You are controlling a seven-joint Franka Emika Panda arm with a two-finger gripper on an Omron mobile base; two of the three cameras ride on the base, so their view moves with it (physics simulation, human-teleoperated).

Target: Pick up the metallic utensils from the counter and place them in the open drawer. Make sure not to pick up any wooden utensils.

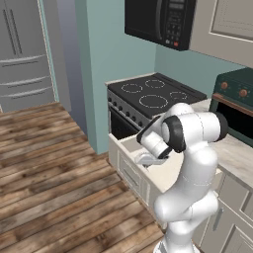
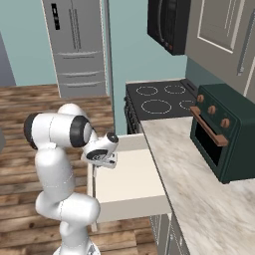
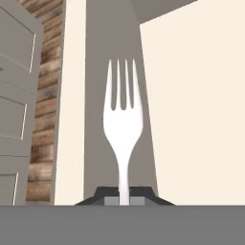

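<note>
My gripper (image 3: 124, 198) is shut on the thin handle of a pale silver fork (image 3: 122, 122), whose several tines point away from the hand. The fork hangs over the outer edge of the open drawer (image 3: 201, 119), with the drawer's grey wall behind its tines and the pale interior to one side. From the base views, the gripper (image 2: 104, 162) (image 1: 147, 159) hovers just above the drawer (image 2: 132, 179) (image 1: 170, 174) near its front panel. The drawer is pulled out from under the beige marbled counter (image 2: 199, 164) (image 1: 239, 155). Its pale inside looks bare.
A dark green toaster oven (image 2: 219, 134) stands on the counter. A black cooktop stove (image 2: 159, 102) sits beyond the drawer, with a microwave (image 1: 160, 22) above it. Wooden floor (image 1: 54, 163) lies beside the drawer, a grey fridge (image 2: 79, 45) farther off. Closed cabinet fronts (image 3: 14, 95) flank the drawer.
</note>
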